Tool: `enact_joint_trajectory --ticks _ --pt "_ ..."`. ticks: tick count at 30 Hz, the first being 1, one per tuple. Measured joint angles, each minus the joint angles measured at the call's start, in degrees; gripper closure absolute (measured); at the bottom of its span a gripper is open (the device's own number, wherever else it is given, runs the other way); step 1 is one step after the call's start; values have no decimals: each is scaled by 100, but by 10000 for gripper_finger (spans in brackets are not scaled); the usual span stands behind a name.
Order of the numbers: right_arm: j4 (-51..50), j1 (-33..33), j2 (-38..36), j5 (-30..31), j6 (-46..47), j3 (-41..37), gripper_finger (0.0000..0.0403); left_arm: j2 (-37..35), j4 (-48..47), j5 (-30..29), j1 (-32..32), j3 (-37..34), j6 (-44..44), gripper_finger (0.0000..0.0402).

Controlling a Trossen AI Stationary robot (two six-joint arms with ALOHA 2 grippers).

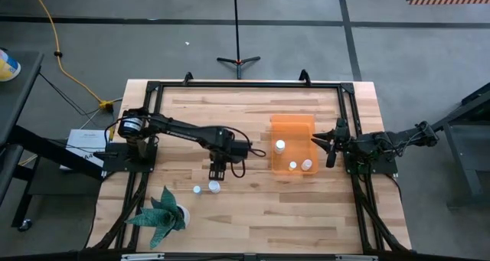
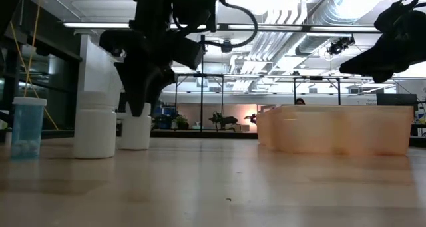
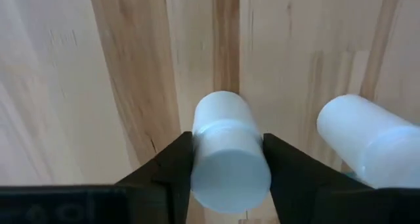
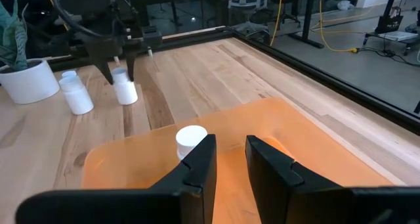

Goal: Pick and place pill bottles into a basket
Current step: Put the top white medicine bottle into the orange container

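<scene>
Two white pill bottles stand upright on the wooden table left of the basket: one between my left gripper's fingers and one free beside it, also in the left wrist view. My left gripper is shut on the first bottle. The orange basket holds three more bottles, standing on its floor. My right gripper hovers nearly shut and empty at the basket's right edge, above its rim. My left gripper pinches the bottle's cap between its two fingers, one on each side. The fingers come from above, pointing down with a slight slant. The bottle stands upright with its base on the table.
A potted plant in a white pot stands near the table's front left. A small translucent blue container shows at the low view's left. Black frame rails run along the table's edges. Bare wood lies between bottles and basket.
</scene>
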Motion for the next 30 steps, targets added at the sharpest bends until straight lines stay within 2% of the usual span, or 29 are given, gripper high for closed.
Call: enact_joint_trajectory --ticks 6,12,18,24,30 --pt "-26 0 0 0 0 0 329 22 436 63 46 172 411 210" --pt "-33 1 0 0 -2 0 329 22 1145 -230 112 826 1617 210" --pt "-37 1 0 -9 -2 0 329 17 2458 -616 173 1274 2723 207" --pt "-39 -1 -2 -13 -2 0 329 91 3234 -560 489 1427 3322 208" --pt "-48 1 -2 -21 -2 0 329 335 3724 -34 987 1480 3379 209"
